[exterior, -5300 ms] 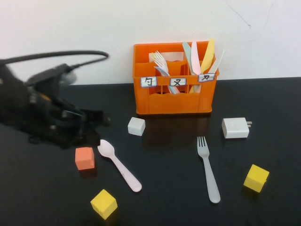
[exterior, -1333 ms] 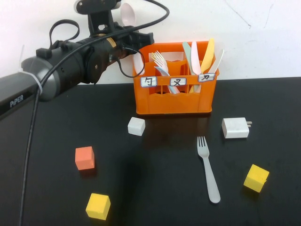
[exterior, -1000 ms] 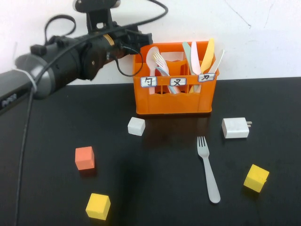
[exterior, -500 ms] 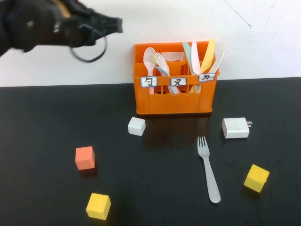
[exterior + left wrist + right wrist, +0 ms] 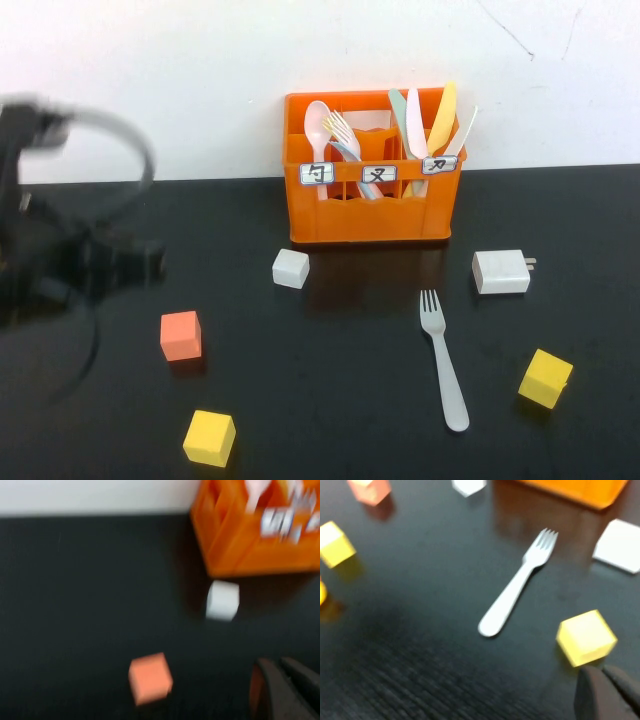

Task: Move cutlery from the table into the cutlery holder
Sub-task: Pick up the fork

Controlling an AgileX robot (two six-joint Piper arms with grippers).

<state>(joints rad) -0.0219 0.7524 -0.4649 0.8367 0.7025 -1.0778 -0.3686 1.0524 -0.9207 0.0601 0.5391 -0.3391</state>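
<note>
- Left end effector (image 5: 150, 262): blurred at the far left of the high view, high over the black worktop (image 5: 330, 420), fingers pressed together, holding nothing.
- Orange cube (image 5: 181, 335) and yellow cube (image 5: 209, 438): on the worktop near the left arm, well apart from any cutlery.
- White cube (image 5: 290, 268): just in front of the holder's left corner.
- Orange cutlery holder (image 5: 372, 214): upright against the wall, three white labels across its front.
- Pale pink spoon (image 5: 319, 122): standing bowl-up in the left compartment, so that half of the job looks done.
- Middle compartment holds forks; right compartment holds pastel knives (image 5: 428, 120).
- Light grey fork (image 5: 443, 360): flat on the worktop in front of the holder, right of centre, tines toward the holder, touching nothing.
- White charger block (image 5: 501, 271): just beyond the fork's tines, to the right.
- Second yellow cube (image 5: 545, 378): right of the fork's handle, near but apart.
- Right end effector (image 5: 607, 692): seen only in its own wrist view, above the worktop close to that yellow cube, shut and empty.
- Risks, as judgement: thin fork flat on a hard surface, likely to slide or spin under closing fingers; nearby yellow cube or charger block may get knocked during the approach; fork could land in the wrong compartment or catch on the forks already standing there.
</note>
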